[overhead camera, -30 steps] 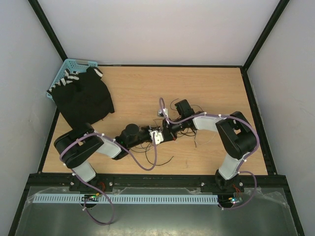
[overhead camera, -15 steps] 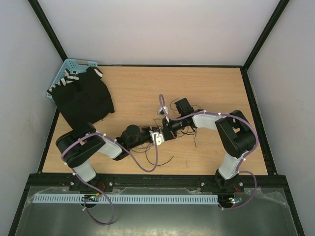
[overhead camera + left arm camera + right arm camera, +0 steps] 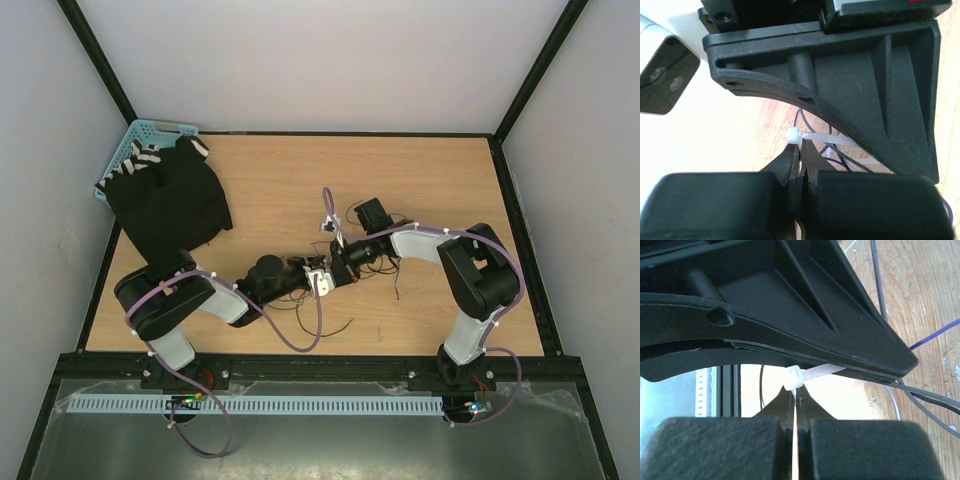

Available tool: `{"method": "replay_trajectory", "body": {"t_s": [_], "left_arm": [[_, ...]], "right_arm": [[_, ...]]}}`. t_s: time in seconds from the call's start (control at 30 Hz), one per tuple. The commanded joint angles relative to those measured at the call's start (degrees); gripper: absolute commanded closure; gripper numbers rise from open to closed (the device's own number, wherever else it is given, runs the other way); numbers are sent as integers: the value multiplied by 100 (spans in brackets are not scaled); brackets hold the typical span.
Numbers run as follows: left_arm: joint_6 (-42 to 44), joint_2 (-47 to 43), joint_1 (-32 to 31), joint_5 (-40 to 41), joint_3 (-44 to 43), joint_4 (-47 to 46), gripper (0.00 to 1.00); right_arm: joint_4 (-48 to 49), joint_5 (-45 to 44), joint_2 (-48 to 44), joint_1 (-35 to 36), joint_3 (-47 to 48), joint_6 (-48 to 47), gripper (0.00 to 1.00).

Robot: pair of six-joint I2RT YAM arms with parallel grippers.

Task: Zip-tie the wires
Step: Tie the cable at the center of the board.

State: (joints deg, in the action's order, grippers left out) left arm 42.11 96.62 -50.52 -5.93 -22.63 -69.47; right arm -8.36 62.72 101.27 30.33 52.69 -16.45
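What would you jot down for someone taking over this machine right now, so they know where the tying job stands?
Left hand: shut, fingertips pinched right at the head of the zip tie.
Right hand: shut, nipping a pale strip just below another zip-tie head, facing the other hand.
The wires: a loose black tangle on the table, under and around both hands, with strands trailing toward the near edge.
Done: the ties are off the table, held in both hands.
Left: I cannot tell whether they loop round the wires. The tangle looks unbundled, so cinching is likely ahead.
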Motion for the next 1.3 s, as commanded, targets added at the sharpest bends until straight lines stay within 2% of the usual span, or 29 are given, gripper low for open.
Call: {"method": "replay_trajectory", "body": {"t_s": [0.0, 1.27], "left_arm": [[163, -2, -53, 30, 75, -306, 100], [629, 214, -282, 91, 91, -384, 100]], "right_arm": [[-297, 276, 65, -57, 175, 43, 100], [-1050, 250, 286, -300, 867, 29, 100]]}}
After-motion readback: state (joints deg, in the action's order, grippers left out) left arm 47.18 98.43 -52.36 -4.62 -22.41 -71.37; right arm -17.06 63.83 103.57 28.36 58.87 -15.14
